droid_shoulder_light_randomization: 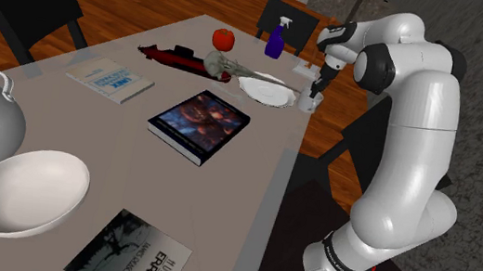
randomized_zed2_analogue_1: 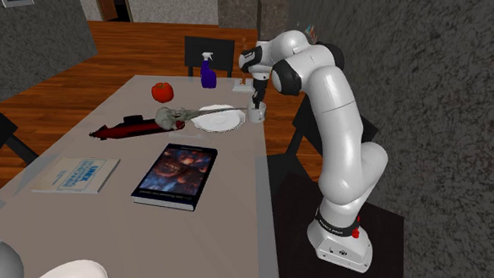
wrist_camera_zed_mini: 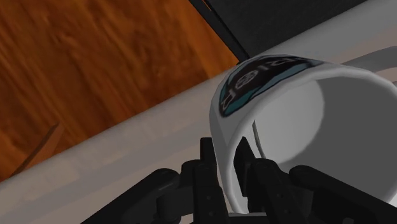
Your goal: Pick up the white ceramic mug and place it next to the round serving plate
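The white mug [wrist_camera_zed_mini: 286, 108] is clasped by its wall between the 2 fingers [wrist_camera_zed_mini: 207, 168]. 1 finger sits outside the wall, below a round teal-and-black emblem, and the other sits inside the cup. The fingers stand narrow, with only the thin wall between them. In the shoulder view the fingers point down and the mug [droid_shoulder_light_randomization: 310, 99] is low at the very edge of the bench [droid_shoulder_light_randomization: 260, 165]; whether its base rests on it cannot be told.

Just beside the fingers, toward the bench's middle, lies the round plate [droid_shoulder_light_randomization: 266, 91], white and close to the mug. A grey long-beaked skull [droid_shoulder_light_randomization: 224, 65] lies across the plate's rim on the side away from the fingers. Beyond the fingers, near the bench's far end, stands a blue spray bottle [droid_shoulder_light_randomization: 276, 40], and a red fruit [droid_shoulder_light_randomization: 224, 37] lies farther off. Well apart from the fingers, back toward the stand, lies a dark book [droid_shoulder_light_randomization: 199, 122].
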